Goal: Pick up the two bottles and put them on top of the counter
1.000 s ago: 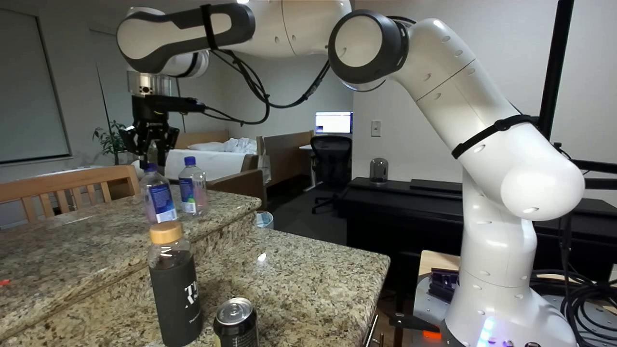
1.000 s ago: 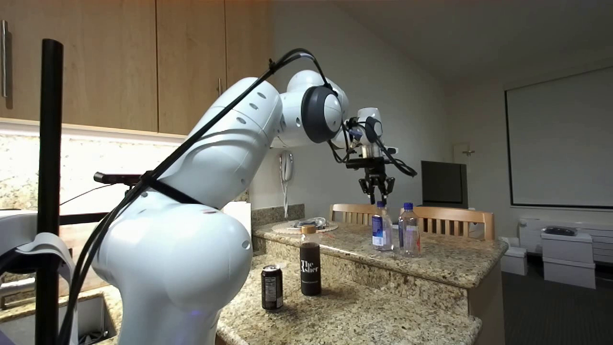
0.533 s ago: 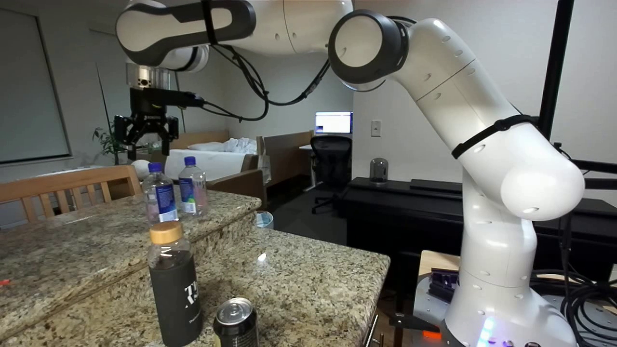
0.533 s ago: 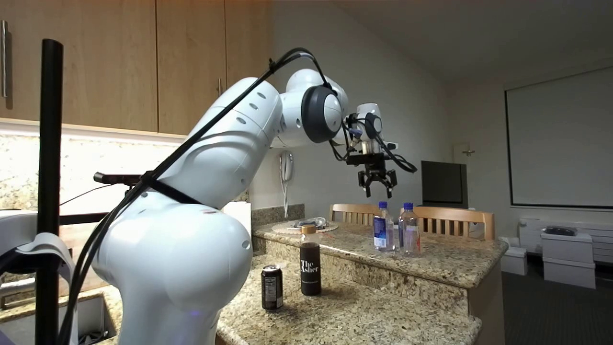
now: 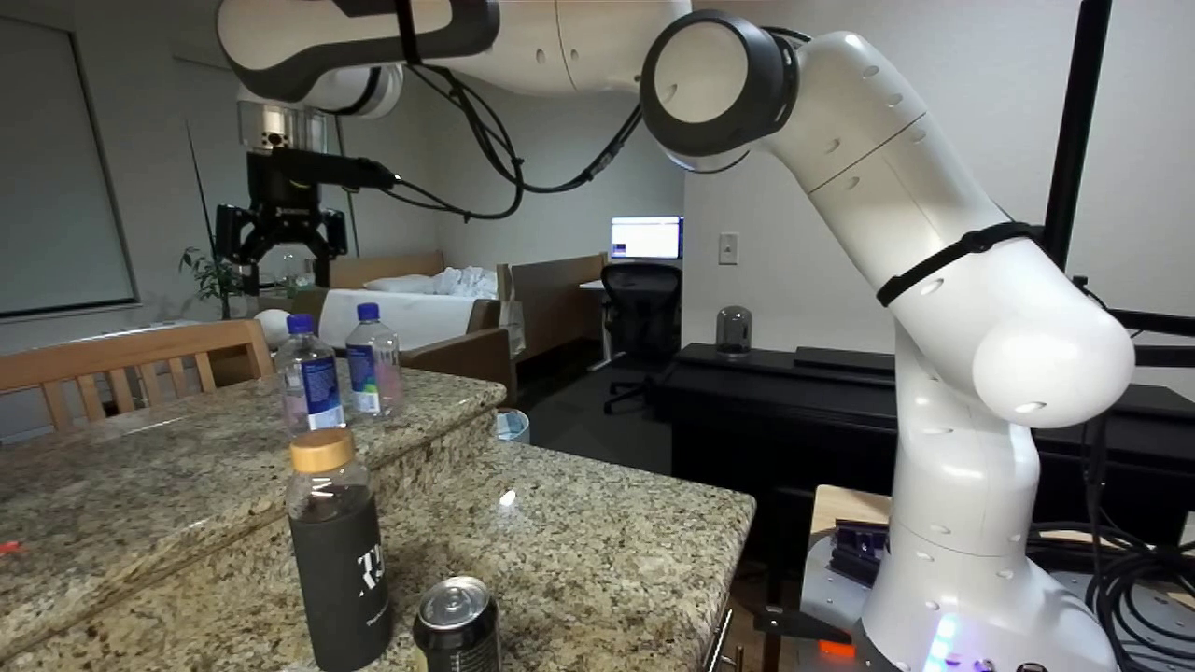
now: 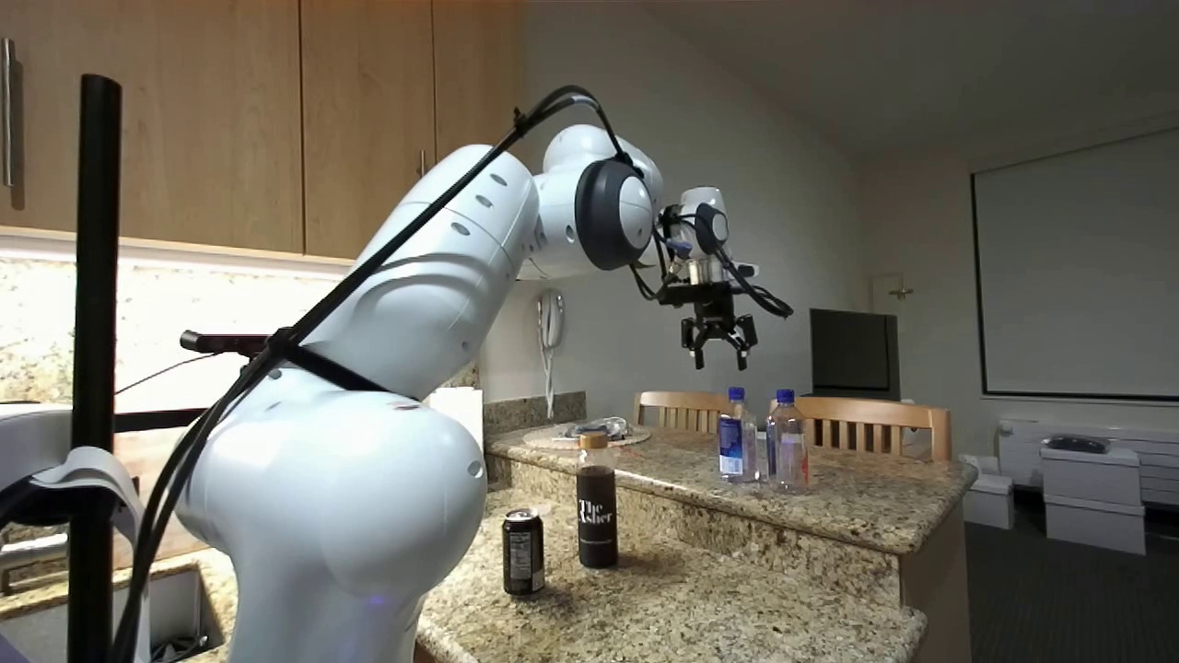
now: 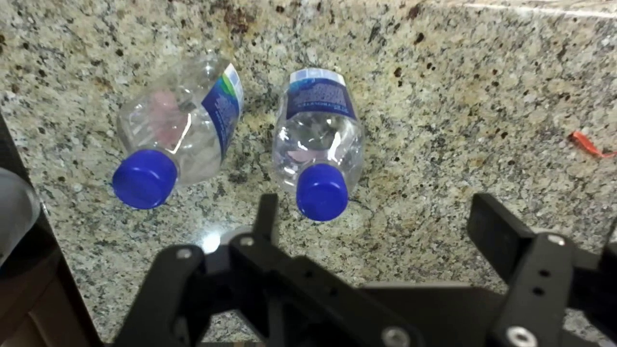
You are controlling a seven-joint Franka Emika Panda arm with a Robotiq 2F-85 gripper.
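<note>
Two clear bottles with blue caps and blue labels stand upright, side by side, on the raised granite counter [image 6: 866, 483]. In the wrist view the nearer bottle [image 7: 318, 140] shows its cap close to one fingertip, and the second bottle [image 7: 188, 120] lies further left. Both exterior views show the bottle [image 5: 313, 373] below my gripper [image 5: 287, 278] and the bottle [image 5: 372, 369] beside it. A gap separates the fingertips from the caps. My gripper [image 7: 375, 207] is wide open, with nothing held between its fingers.
A black bottle with a tan cap [image 5: 338, 569] and a dark can [image 6: 523, 552] stand on the lower granite level. Wooden chairs [image 6: 875, 424] line the raised counter's far side. On its surface lies a small red scrap [image 7: 589, 144].
My gripper has let go of the nearer bottle's cap, opened wide and risen. That bottle has gone from a slight lean to upright. The second bottle has not moved.
</note>
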